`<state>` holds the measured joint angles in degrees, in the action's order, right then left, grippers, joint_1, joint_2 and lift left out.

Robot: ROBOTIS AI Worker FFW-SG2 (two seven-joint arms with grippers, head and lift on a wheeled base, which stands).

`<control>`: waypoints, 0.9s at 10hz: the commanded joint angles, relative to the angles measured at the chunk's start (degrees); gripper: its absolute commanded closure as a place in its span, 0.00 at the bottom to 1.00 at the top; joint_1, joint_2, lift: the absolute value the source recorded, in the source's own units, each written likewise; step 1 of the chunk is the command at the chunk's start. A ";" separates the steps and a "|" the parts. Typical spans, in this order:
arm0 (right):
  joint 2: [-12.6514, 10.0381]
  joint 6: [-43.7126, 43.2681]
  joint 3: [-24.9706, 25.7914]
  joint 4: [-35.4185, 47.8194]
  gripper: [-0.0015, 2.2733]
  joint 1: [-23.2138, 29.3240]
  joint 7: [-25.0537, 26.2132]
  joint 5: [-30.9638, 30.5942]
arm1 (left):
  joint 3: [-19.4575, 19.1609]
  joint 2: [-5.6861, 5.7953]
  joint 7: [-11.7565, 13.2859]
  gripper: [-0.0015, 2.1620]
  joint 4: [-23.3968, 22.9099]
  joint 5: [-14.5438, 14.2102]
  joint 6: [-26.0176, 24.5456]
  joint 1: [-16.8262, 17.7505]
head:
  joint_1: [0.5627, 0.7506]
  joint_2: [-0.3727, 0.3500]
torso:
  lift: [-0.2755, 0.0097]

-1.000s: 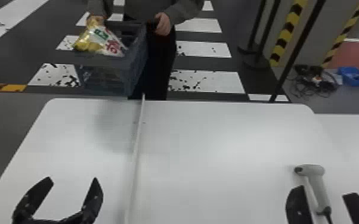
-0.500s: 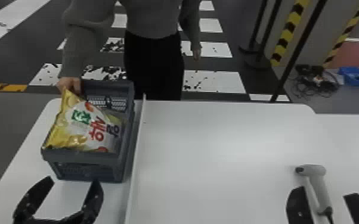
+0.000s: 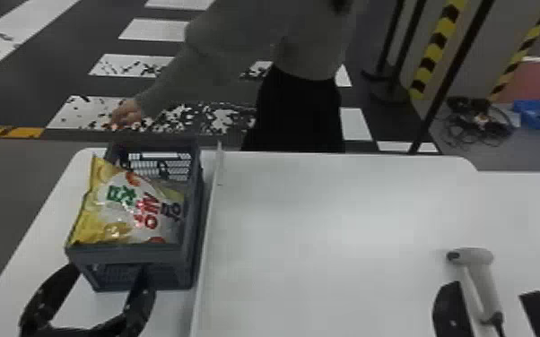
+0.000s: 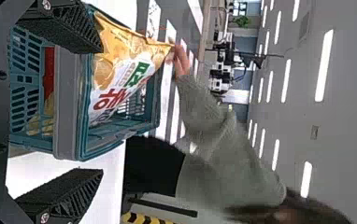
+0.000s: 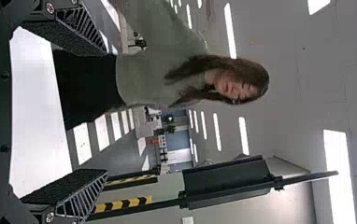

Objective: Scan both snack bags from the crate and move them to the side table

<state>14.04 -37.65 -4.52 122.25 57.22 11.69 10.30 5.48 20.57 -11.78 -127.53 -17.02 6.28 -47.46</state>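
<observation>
One snack bag [image 3: 134, 206]: head view, propped in the crate [image 3: 125, 253] by the bench's [image 3: 327, 246] far left corner, between left edge and raised strip [image 3: 201, 273].
Bag's direction: printed face up, yellow end along the crate's left wall, one corner peaking at the back; the long axis seems to run across the crate.
Handling: probably light, soft and puffed, with slick film and crushable contents; the yellow edge looks the best hold, taken gently.
Left gripper [image 3: 110, 271]: jaws wide and empty, at the crate's near end.
Right gripper [image 3: 490, 291]: jaws wide, the scanner's [image 3: 482, 273] handle seen between them, toward the bench's right edge; contact unclear.
Person's hand [image 3: 125, 113]: past the bench's far edge.
Yellow corner: left wrist view, pointing toward the hand, the bag slanting out of the crate.
Yellow patch [image 4: 41, 116]: low inside, perhaps the second bag.
Right jaws: right wrist view, well parted, holding nothing.
</observation>
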 commanded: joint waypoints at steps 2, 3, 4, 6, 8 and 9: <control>0.20 0.00 -0.05 -0.09 0.05 0.00 0.00 -0.01 | -0.21 0.00 -1.50 0.04 0.00 0.05 0.79 0.00 | 0.70 0.45 | 0.63; 0.20 0.00 -0.05 -0.26 0.05 0.00 0.00 -0.01 | -0.82 0.00 -1.41 0.04 -0.09 0.05 0.79 -0.09 | 0.70 0.46 | 0.63; 0.20 0.00 -0.05 -0.35 0.05 0.00 0.00 -0.01 | -1.70 -0.09 -1.14 0.04 -0.27 -0.03 0.97 0.00 | 0.70 0.47 | 0.63; 0.20 0.00 -0.05 -0.35 0.05 0.09 -0.18 -0.01 | -6.27 0.00 1.58 0.04 -0.79 -3.81 0.97 0.70 | 0.70 0.49 | 0.63; 0.38 0.00 -0.23 -0.35 0.05 0.27 -0.26 -0.45 | -10.84 0.09 4.66 0.04 -0.53 -7.24 -0.62 2.64 | 0.70 0.56 | 0.63; 0.64 0.00 -0.58 -0.35 0.05 0.27 -0.26 -0.72 | -12.07 -0.09 5.89 0.04 0.09 -8.47 -0.79 3.60 | 0.70 0.58 | 0.63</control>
<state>14.52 -37.65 -4.88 121.90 57.48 11.42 9.75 -5.67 20.61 -5.98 -127.77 -24.65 5.73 -44.43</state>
